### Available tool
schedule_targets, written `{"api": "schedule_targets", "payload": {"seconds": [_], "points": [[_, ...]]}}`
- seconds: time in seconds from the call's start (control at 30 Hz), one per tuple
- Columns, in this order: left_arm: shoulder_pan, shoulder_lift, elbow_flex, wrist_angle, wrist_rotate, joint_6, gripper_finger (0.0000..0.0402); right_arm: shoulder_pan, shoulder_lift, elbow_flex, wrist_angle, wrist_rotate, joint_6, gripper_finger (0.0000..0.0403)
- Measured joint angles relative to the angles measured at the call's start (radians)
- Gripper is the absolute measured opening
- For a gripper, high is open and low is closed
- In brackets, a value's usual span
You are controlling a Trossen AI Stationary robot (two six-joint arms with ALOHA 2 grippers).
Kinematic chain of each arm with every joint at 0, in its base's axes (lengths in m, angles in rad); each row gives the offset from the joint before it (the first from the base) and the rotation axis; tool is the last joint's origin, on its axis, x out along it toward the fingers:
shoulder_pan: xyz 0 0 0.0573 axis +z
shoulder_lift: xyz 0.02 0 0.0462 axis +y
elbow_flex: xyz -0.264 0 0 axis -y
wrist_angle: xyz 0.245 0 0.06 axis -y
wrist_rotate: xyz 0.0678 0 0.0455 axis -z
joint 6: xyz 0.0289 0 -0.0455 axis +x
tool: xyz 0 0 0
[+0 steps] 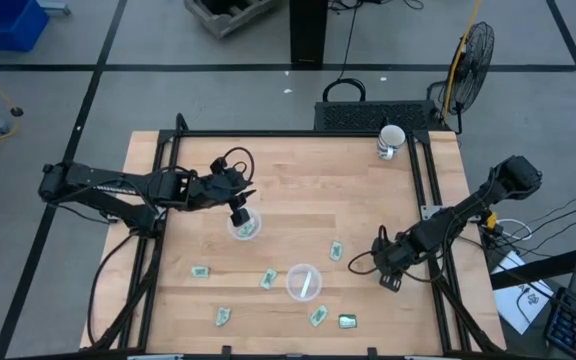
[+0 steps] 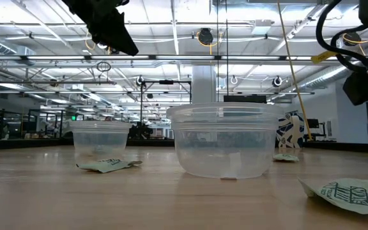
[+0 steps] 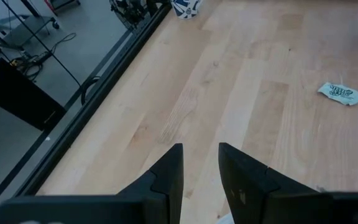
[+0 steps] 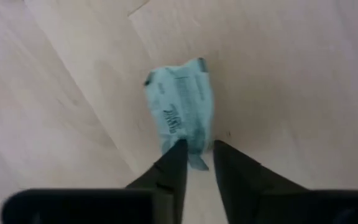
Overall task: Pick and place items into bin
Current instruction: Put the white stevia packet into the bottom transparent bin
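1. Our right gripper, at the table's 4 o'clock, has its jaws narrowed onto one packet's end.
2. That thin pinch could slip on lifting.
3. Our left gripper, jaws slightly apart and empty, hovers over the 9 o'clock cup.
4. Other packets lie around 6 o'clock.
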Motion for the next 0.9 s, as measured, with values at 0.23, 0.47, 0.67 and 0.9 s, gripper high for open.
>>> {"api": "schedule_targets", "payload": {"seconds": [0.23, 0.47, 0.67, 0.9], "points": [[0.000, 0.000, 0.000, 0.000, 0.000, 0.000, 0.0108, 0.000, -0.020, -0.003, 0.064, 0.025, -0.023, 0.0006], [0.000, 0.000, 0.000, 0.000, 0.000, -0.001, 0.0108, -0.001, -0.128, -0.002, 0.321, 0.172, -0.260, 0.0002], [0.000, 0.000, 0.000, 0.004, 0.000, 0.005, 0.0108, -0.040, -0.210, -0.002, 0.488, 0.533, -0.496, 0.0001], [0.000, 0.000, 0.000, 0.087, -0.004, 0.066, 0.0108, -0.203, -0.108, 0.021, 0.835, 0.345, -0.884, 0.0001]]}}
